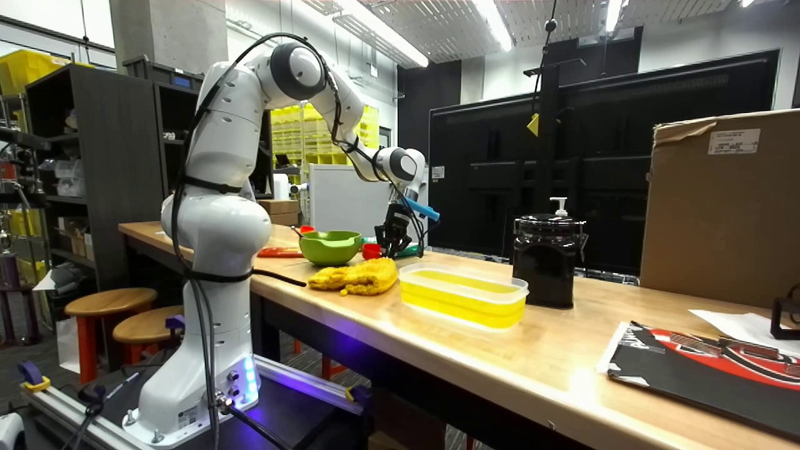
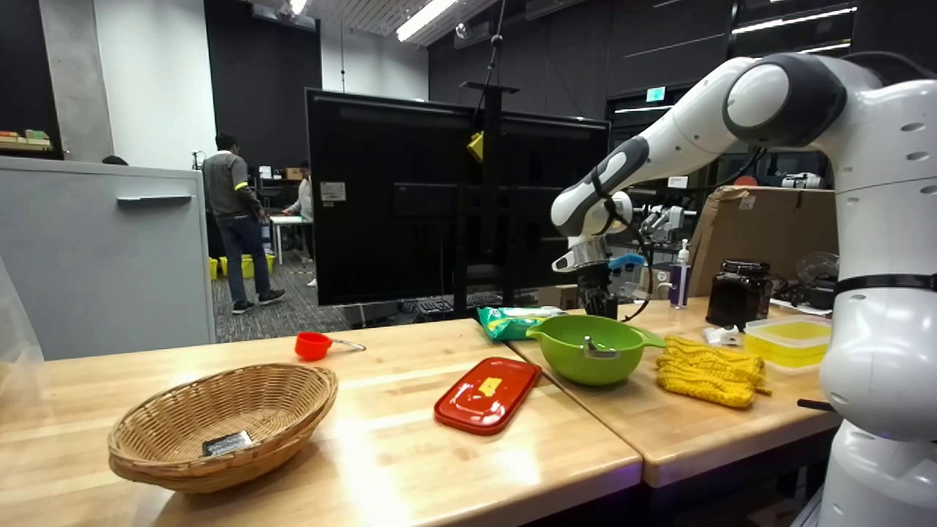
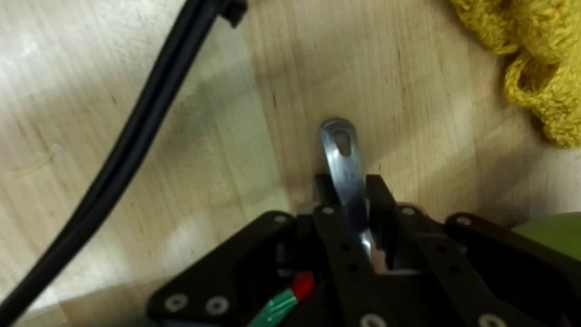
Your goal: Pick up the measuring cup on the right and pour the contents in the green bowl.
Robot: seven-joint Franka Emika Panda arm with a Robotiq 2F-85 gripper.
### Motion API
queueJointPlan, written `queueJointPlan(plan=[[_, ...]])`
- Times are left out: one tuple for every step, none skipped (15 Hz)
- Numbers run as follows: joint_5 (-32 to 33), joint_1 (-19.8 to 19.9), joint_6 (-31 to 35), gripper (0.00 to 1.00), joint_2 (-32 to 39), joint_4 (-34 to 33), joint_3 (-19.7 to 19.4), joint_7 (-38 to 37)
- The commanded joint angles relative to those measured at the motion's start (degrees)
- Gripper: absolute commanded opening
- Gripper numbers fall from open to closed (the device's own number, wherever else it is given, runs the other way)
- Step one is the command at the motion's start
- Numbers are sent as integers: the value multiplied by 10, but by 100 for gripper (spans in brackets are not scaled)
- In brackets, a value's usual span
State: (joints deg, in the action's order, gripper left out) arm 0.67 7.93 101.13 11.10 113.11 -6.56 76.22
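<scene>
The measuring cup's red bowl (image 1: 371, 251) shows in an exterior view, beside my gripper (image 1: 392, 245), behind and right of the green bowl (image 1: 331, 247). In the wrist view, its flat metal handle (image 3: 343, 168) runs between the fingertips of my gripper (image 3: 352, 193), which close on it from both sides. The cup end is mostly hidden by the fingers. The handle's holed end points away over the table. The green bowl (image 3: 553, 234) shows at the right edge of that view. In an exterior view the green bowl (image 2: 578, 366) stands before my gripper (image 2: 596, 301) and hides the cup.
A yellow knitted cloth (image 2: 714, 369) and a yellow tray (image 2: 789, 344) lie beside the bowl. A green pack (image 2: 505, 326) is behind it. A red lid (image 2: 488, 395), a basket (image 2: 293, 432) and another red cup (image 2: 313, 345) stand farther off. A black jar (image 1: 542, 262) stands past the tray.
</scene>
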Motion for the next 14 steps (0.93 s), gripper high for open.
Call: queueJointPlan(plan=[[-6, 9, -13, 0, 0, 1, 6, 2], [-5, 9, -16, 4, -1, 1, 6, 1], [-3, 9, -16, 4, -2, 1, 6, 0], [0, 9, -19, 3, -3, -1, 5, -1], [3, 10, -22, 4, -6, -1, 5, -1], [9, 9, -28, 4, -9, -3, 5, -2], [15, 9, -33, 4, -11, -4, 5, -4], [21, 8, -41, 4, -14, -7, 5, -4], [24, 8, -46, 4, -15, -10, 5, -2], [28, 7, -53, 4, -17, -14, 5, -1], [33, 7, -60, 4, -20, -18, 5, -3], [38, 6, -65, 4, -22, -22, 5, -3], [42, 6, -71, 4, -26, -26, 5, -4], [47, 6, -75, 4, -28, -30, 5, -4]])
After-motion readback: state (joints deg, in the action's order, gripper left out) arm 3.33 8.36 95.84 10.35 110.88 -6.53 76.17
